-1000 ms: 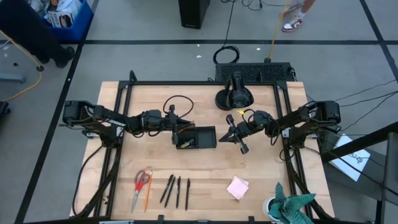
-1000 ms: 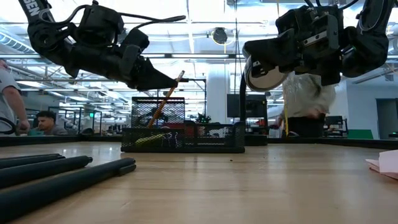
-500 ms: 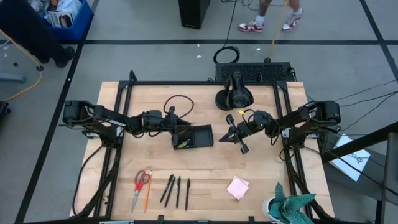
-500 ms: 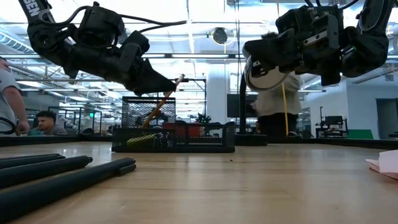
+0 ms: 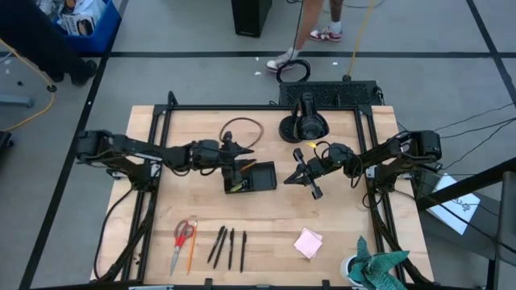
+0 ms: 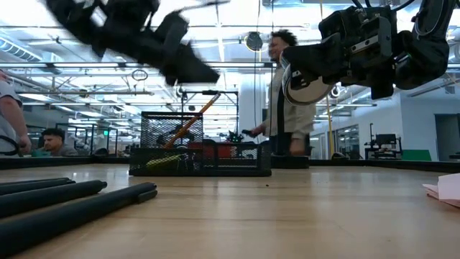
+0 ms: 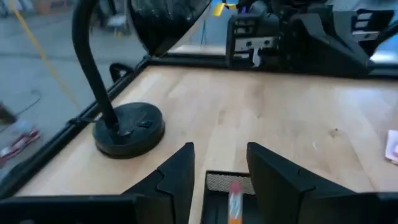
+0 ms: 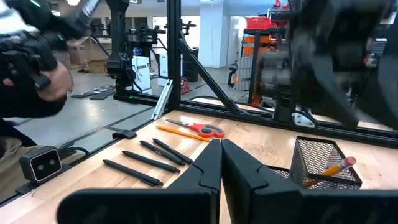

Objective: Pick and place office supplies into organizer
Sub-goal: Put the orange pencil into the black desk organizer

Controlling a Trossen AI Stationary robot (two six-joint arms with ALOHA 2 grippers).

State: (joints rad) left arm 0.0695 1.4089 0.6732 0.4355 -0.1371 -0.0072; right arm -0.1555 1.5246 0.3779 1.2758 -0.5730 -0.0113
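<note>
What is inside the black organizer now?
An orange pencil leans in the organizer's tall mesh cup, and a yellow-green piece lies lower. The left gripper covers part of it from above.

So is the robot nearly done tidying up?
Not yet. One orange pencil stands in the organizer. The left hand above it is open and holds nothing. The scissors, black pens and pink sticky-note pad lie on the table.

High view straight down; low view level at tabletop; both share organizer; wrist views close, perhaps opposed.
</note>
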